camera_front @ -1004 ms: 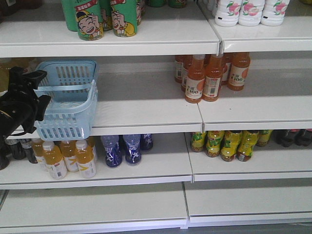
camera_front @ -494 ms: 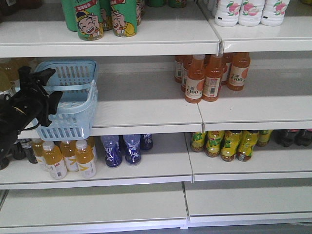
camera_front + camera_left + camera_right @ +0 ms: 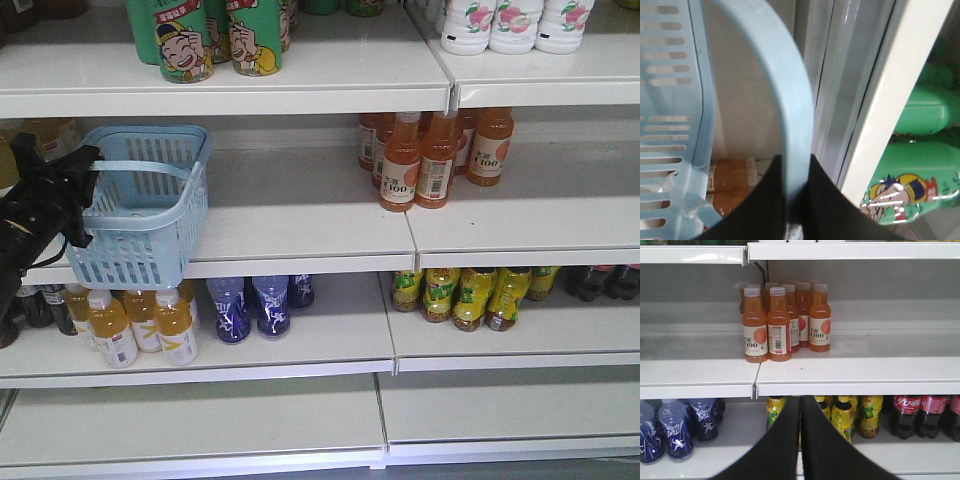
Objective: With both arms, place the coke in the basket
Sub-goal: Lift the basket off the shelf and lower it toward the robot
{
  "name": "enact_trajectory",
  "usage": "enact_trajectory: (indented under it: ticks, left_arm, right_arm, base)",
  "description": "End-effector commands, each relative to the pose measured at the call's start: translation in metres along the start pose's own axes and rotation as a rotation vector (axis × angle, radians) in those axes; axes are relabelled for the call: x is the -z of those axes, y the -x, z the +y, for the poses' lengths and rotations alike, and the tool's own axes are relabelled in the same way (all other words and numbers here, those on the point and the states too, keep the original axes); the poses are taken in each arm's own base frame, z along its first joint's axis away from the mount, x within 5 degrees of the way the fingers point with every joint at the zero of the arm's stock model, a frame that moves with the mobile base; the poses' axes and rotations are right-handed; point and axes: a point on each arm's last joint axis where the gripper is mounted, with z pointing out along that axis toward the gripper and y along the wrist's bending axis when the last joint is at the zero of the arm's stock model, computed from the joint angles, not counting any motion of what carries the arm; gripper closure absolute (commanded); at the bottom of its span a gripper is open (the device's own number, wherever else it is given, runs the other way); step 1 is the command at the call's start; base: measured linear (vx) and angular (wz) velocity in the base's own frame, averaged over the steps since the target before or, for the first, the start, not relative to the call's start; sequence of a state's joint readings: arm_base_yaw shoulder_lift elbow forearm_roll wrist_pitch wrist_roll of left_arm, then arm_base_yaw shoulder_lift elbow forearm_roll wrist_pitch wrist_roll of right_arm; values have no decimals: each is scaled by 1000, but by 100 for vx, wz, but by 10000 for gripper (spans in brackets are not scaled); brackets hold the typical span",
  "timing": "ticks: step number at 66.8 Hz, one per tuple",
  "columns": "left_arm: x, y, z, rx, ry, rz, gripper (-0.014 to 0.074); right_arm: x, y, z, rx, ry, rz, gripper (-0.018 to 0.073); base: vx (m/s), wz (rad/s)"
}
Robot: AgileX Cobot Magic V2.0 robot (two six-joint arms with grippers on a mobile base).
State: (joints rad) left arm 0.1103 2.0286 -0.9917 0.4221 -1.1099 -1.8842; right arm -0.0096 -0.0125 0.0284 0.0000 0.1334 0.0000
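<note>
On the middle shelf's (image 3: 300, 230) left end, left fingers (image 3: 765, 200) clamp the handle (image 3: 790, 100) of the basket (image 3: 135, 255); right fingers (image 3: 780, 445), pressed together and empty, face the orange bottles (image 3: 780, 322); the coke shows in the right wrist view, below and to the right of the orange bottles

The basket (image 3: 135, 255) sits left on the middle shelf (image 3: 300, 215); juice bottles (image 3: 430, 160) stand well to its right.
</note>
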Motion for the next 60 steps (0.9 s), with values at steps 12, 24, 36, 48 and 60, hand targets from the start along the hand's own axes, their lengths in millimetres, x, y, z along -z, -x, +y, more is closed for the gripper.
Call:
enact_trajectory:
  ticks: [12,24,36,48,60]
  left_arm:
    - [5,-34,-47,-36,-229,372,604]
    - [14,-52,-64,-148,-215,535,604]
    - [28,-72,-81,-264,-182,721,604]
    - [39,-104,-91,-340,-148,914,604]
    - [49,-152,-104,-378,-192,1072,604]
  right_arm:
    - [0,3,0,8,2,-74,568]
    - [0,3,0,8,2,-74,568]
    - [0,3,0,8,2,-74,568]
    - [0,3,0,8,2,-74,568]
    - [0,3,0,8,2,-74,568]
  base:
    - [0,0]
    - [0,0]
    - [0,0]
    - [0,0]
    - [0,0]
